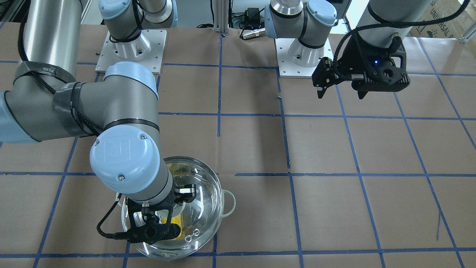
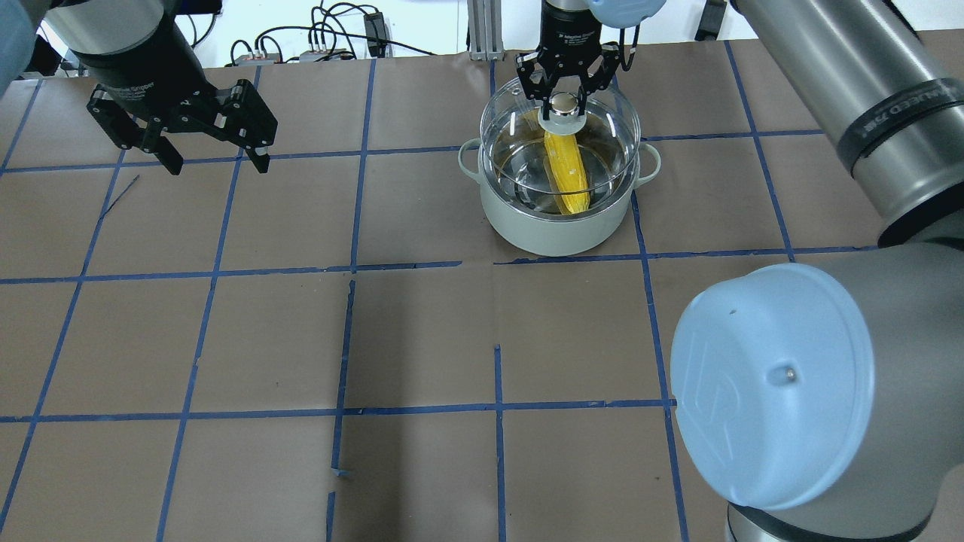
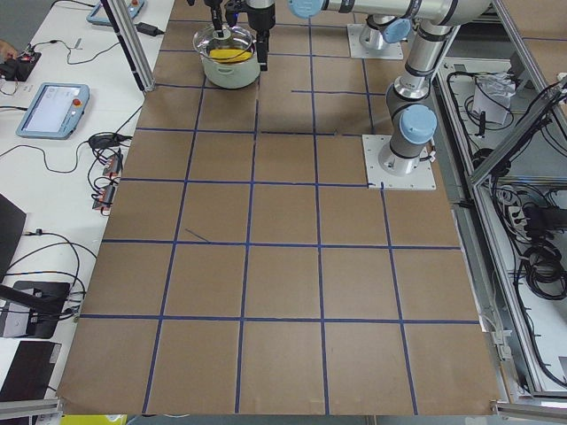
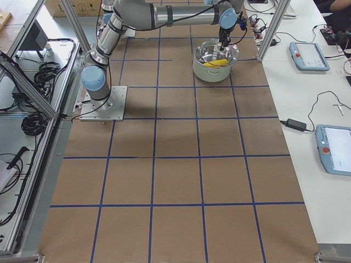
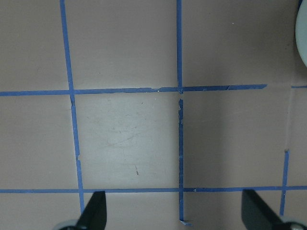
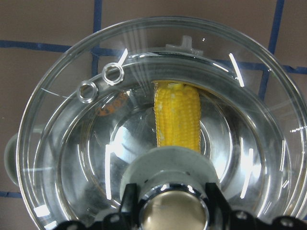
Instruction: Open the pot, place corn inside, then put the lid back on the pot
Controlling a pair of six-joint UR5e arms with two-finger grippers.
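The steel pot (image 2: 557, 222) stands at the far side of the table, with the yellow corn (image 2: 566, 172) lying inside it. My right gripper (image 2: 565, 96) is shut on the knob of the clear glass lid (image 2: 602, 150) and holds the lid just above the pot's rim, slightly off centre. In the right wrist view the knob (image 6: 172, 207) sits between my fingers, and the corn (image 6: 176, 117) and the vent rings (image 6: 100, 82) show through the lid. My left gripper (image 2: 217, 159) is open and empty, above the table far to the pot's left.
Brown paper with blue tape lines (image 2: 422, 339) covers the table. The two arm bases (image 1: 130, 48) stand on white plates at the robot's side. The left wrist view shows bare paper and the pot's edge (image 5: 303, 33). Tablets and cables (image 4: 310, 55) lie beyond the far edge.
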